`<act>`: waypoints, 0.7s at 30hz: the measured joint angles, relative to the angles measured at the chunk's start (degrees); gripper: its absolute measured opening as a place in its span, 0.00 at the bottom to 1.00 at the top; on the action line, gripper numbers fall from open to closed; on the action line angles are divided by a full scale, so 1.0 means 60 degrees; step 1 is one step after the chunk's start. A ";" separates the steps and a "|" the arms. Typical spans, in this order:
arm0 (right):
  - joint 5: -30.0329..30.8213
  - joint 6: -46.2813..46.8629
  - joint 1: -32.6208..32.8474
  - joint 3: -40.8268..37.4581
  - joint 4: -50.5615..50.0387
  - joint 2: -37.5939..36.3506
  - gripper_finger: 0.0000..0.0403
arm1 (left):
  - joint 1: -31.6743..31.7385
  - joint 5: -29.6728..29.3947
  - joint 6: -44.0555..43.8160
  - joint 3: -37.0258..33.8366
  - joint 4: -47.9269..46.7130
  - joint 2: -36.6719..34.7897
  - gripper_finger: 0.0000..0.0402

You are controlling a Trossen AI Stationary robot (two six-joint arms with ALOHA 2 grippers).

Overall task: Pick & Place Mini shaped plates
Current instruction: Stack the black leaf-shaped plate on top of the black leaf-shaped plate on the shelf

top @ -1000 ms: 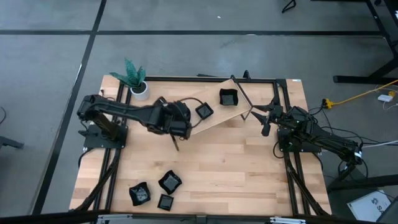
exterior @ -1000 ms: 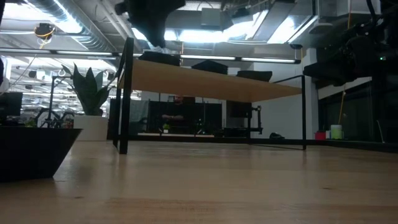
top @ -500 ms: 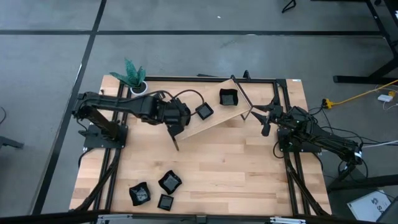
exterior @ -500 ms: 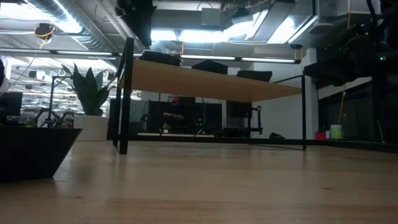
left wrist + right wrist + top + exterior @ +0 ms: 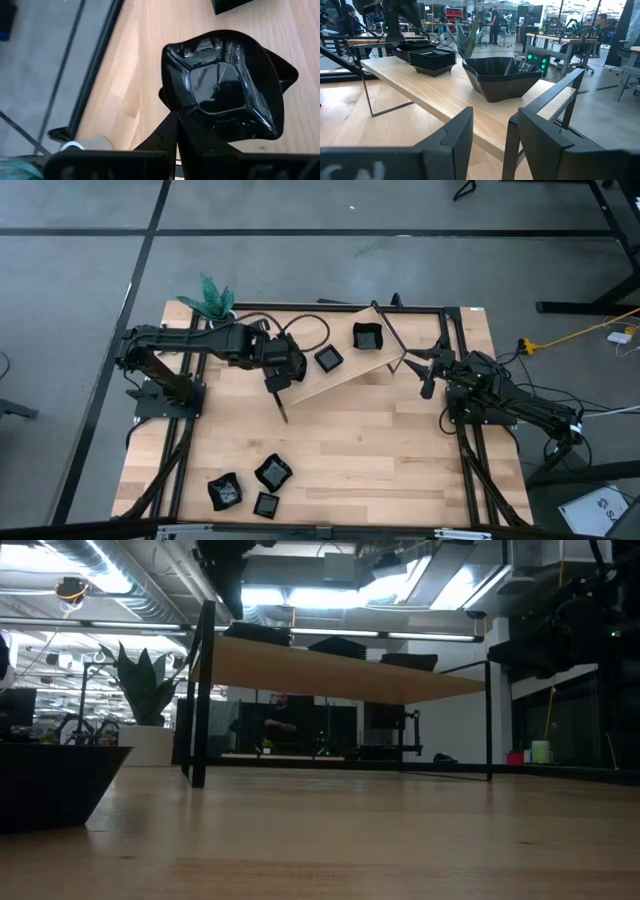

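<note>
Plates sit stacked on the raised shelf [image 5: 350, 370], and the left end effector [image 5: 175, 125] pinches one glossy plate [image 5: 225, 85] by its rim, probably light, stiff and slippery, while the right end effector [image 5: 490, 135] waits open.

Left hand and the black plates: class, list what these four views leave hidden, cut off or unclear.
- Left hand, high view: its own body covers the plate it is shut on; the left wrist view shows that plate.
- Stacked plates, right wrist view: edges merge, so no count.
- Front plate, low view: cut off by the picture's edge.
- Shelf, low view: plates on it show only as dark rims.
</note>
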 joint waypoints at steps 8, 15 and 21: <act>0.0000 0.0000 0.0001 0.0000 0.0000 0.0000 0.38 | 0.0406 0.0552 0.0032 0.0000 0.0032 0.0055 0.00; 0.0004 0.0000 0.0001 0.0000 0.0000 0.0000 0.38 | 0.0401 0.1470 0.0973 -0.0004 0.0382 0.0307 0.01; 0.0000 0.0000 0.0001 0.0000 0.0000 0.0007 0.38 | 0.0346 0.1664 0.1355 -0.0007 0.0480 0.0824 0.01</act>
